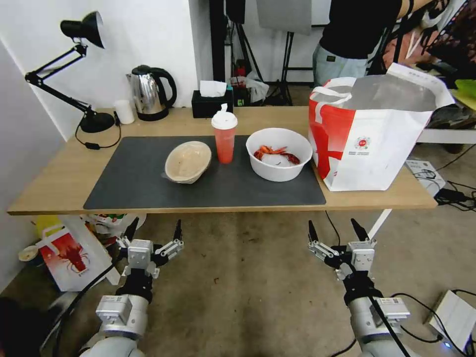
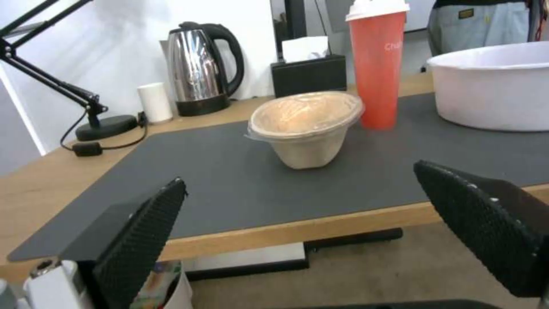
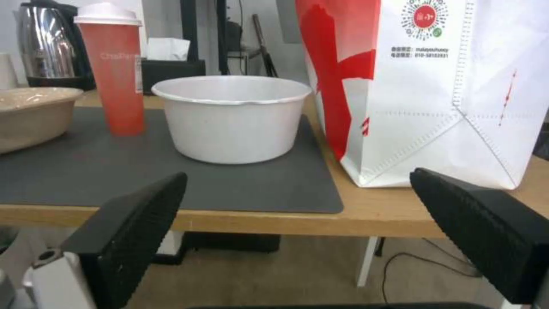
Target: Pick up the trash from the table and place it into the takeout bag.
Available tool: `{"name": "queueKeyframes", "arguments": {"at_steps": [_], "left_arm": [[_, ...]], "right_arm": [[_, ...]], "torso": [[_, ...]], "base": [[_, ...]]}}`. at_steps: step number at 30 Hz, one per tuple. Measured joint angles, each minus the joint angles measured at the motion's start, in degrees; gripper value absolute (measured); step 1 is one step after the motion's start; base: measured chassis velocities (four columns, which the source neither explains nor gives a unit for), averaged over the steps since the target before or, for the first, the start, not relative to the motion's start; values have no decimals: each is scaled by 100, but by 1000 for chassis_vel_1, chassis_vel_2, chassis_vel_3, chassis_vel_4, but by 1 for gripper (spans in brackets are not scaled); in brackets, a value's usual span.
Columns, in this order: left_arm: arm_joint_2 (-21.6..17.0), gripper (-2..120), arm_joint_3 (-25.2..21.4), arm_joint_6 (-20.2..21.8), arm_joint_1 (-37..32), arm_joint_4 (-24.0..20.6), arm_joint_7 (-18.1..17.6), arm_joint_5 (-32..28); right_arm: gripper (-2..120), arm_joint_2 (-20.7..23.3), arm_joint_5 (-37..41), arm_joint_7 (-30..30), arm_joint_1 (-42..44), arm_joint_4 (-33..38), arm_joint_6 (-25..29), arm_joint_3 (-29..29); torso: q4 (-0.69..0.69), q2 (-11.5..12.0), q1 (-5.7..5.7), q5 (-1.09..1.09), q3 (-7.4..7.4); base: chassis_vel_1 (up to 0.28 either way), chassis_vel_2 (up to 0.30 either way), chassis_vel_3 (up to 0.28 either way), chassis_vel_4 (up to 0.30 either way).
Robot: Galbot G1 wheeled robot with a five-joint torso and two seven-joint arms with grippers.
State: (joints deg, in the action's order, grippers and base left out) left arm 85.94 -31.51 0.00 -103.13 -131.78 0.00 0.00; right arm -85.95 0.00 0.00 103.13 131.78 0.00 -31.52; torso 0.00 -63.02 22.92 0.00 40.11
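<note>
The left gripper [image 1: 153,232] is held slightly above and in front of the table's near edge with its fingers [image 2: 137,240] spread apart and nothing between them; the right gripper [image 1: 338,231] is held likewise further to the right, its fingers [image 3: 131,231] also spread wide and empty. Both are kept clear of the table [image 1: 59,173], over the bare floor. On the dark grey mat [image 1: 134,183] three pieces of trash are set in a row: the beige paper bowl [image 1: 187,161] is found toward the left, stood upright so that its film-covered mouth faces up; the red cup [image 1: 224,137] with a white lid is stood upright just beside it, near the mat's far edge; the white round bowl [image 1: 279,153], in which red crayfish shells are seen, is placed to the right of the cup. The takeout bag [image 1: 367,144] is stood upright on the bare wood at the table's right end, just beside the white bowl, its mouth open and its silver lining exposed. Along the far edge a steel kettle [image 1: 148,91], a black tissue box [image 1: 210,103] and a black desk lamp [image 1: 74,69] are ranged.
</note>
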Motion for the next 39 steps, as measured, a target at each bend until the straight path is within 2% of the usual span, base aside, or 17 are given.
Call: {"name": "queueKeyframes", "arguments": {"at_steps": [17,20,21,24,25,28,30,33,38,39], "left_arm": [[0,100,0,0,0,0,0,0],[0,100,0,0,0,0,0,0],[0,100,0,0,0,0,0,0],[0,100,0,0,0,0,0,0],[0,100,0,0,0,0,0,0],[0,100,0,0,0,0,0,0],[0,100,0,0,0,0,0,0],[0,100,0,0,0,0,0,0],[0,100,0,0,0,0,0,0],[0,100,0,0,0,0,0,0]], "right_arm": [[100,0,-2,-18,-27,-15,81,9],[100,-3,-13,-180,-206,-115,652,96],[100,-3,-13,-180,-206,-115,652,96],[100,-10,-31,-343,-386,-212,1222,179],[100,-10,-31,-343,-386,-212,1222,179],[100,-16,-49,-525,-583,-324,1847,275],[100,-17,-52,-566,-629,-348,1994,295],[100,-25,-71,-744,-823,-453,2614,387],[100,11,50,-967,-993,-483,3130,488],[100,155,246,-1050,-1049,-307,3190,537]], "torso": [[0,0,0,0,0],[0,0,0,0,0],[0,0,0,0,0],[0,0,0,0,0],[0,0,0,0,0],[0,0,0,0,0],[0,0,0,0,0],[0,0,0,0,0],[-1,0,0,5,0],[0,0,0,-5,0]], "base": [[0,0,0,0],[0,0,0,0],[0,0,0,0],[0,0,0,0],[0,0,0,0],[0,0,0,0],[0,0,0,0],[0,0,0,0],[0,0,0,0],[0,0,0,0]]}}
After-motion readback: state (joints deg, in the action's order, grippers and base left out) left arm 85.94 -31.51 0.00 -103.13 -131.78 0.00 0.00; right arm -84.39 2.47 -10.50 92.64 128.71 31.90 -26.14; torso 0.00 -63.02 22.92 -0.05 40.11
